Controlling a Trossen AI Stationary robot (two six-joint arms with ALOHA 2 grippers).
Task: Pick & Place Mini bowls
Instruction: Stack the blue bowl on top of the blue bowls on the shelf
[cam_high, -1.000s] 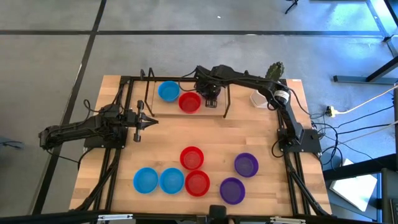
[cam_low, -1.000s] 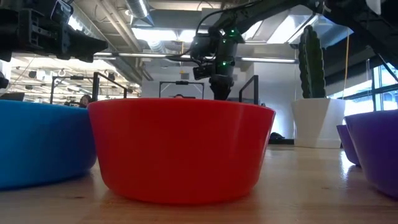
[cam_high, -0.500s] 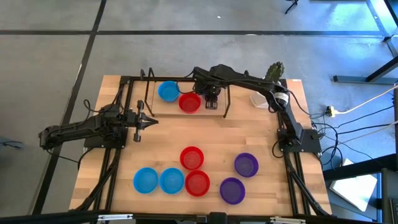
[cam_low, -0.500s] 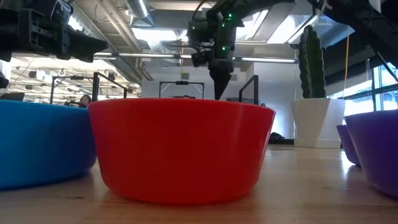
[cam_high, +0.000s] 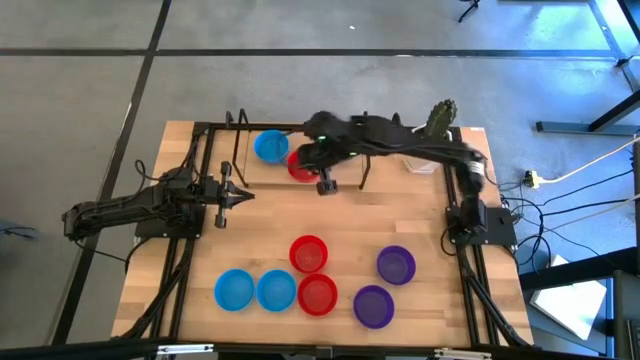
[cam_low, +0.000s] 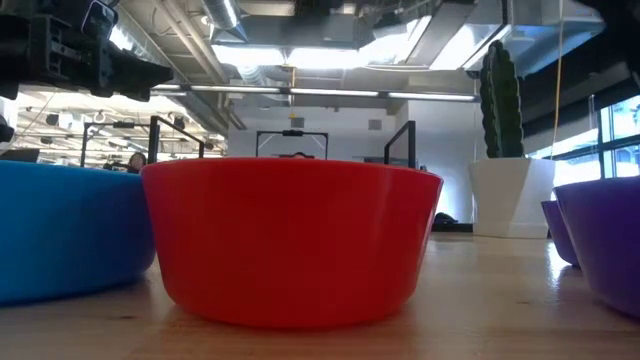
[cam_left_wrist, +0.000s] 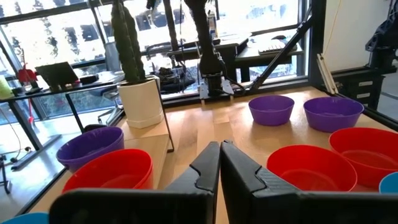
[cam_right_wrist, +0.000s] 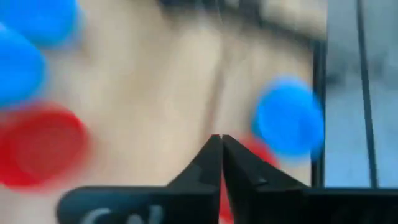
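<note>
The right gripper (cam_high: 325, 186) hangs over the table's far half with its fingers (cam_right_wrist: 214, 163) pressed together and nothing between them, just beside a red mini bowl (cam_high: 299, 165) that touches a blue mini bowl (cam_high: 270, 146). The left gripper (cam_high: 243, 195) waits at the left side, jaws together and empty. Near the front edge lie two blue mini bowls (cam_high: 255, 290), two red mini bowls (cam_high: 312, 273) and two purple mini bowls (cam_high: 385, 285). A cactus in a white pot (cam_high: 441, 120) stands at the far right corner of the wooden table (cam_high: 400, 215)
</note>
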